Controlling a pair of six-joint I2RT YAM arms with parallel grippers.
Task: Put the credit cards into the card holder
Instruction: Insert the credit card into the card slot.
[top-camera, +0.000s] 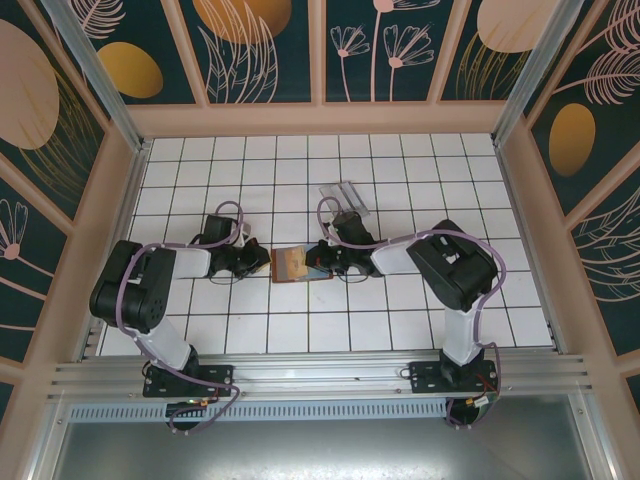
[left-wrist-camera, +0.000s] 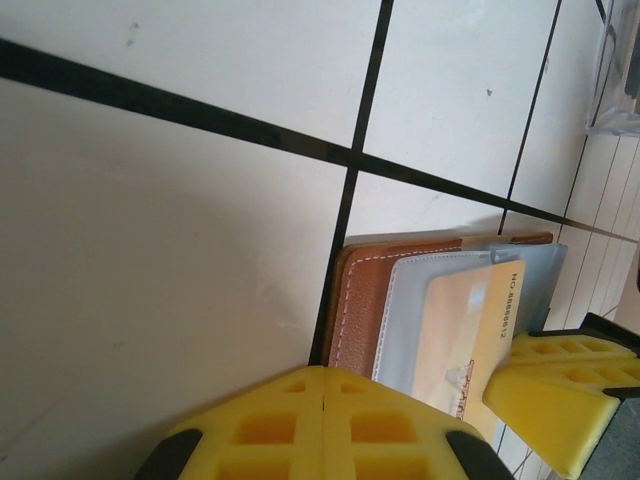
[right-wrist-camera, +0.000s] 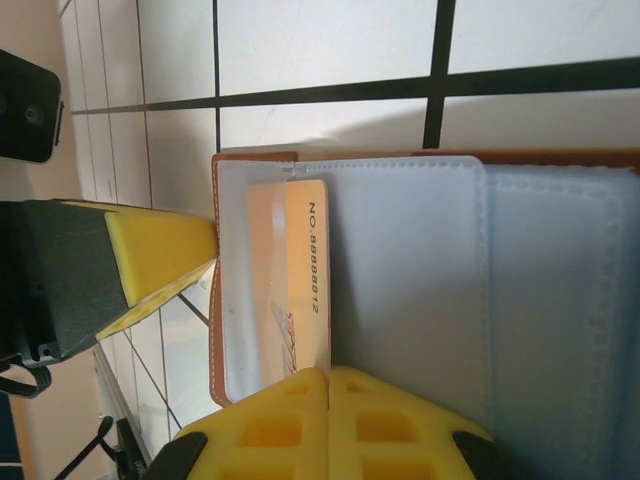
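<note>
I confirm the left gripper (left-wrist-camera: 325, 402) and right gripper (right-wrist-camera: 328, 402) are both closed, the left one on the holder's edge, at opposite ends of the open card holder (top-camera: 291, 263) lying flat on the tiled table (top-camera: 400, 160), one credit card (right-wrist-camera: 300, 270) in its clear sleeve.

Top camera looks down; close wrist cameras apparently share the card holder (left-wrist-camera: 362, 300) (right-wrist-camera: 400, 260).

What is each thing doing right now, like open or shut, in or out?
card holder, lying open and flat.
credit card, partly tucked into a clear pocket.
left gripper, jaws shut on the holder's edge.
right gripper, jaws shut, at the card's end.
clear tray, lying apart, untouched.
</note>
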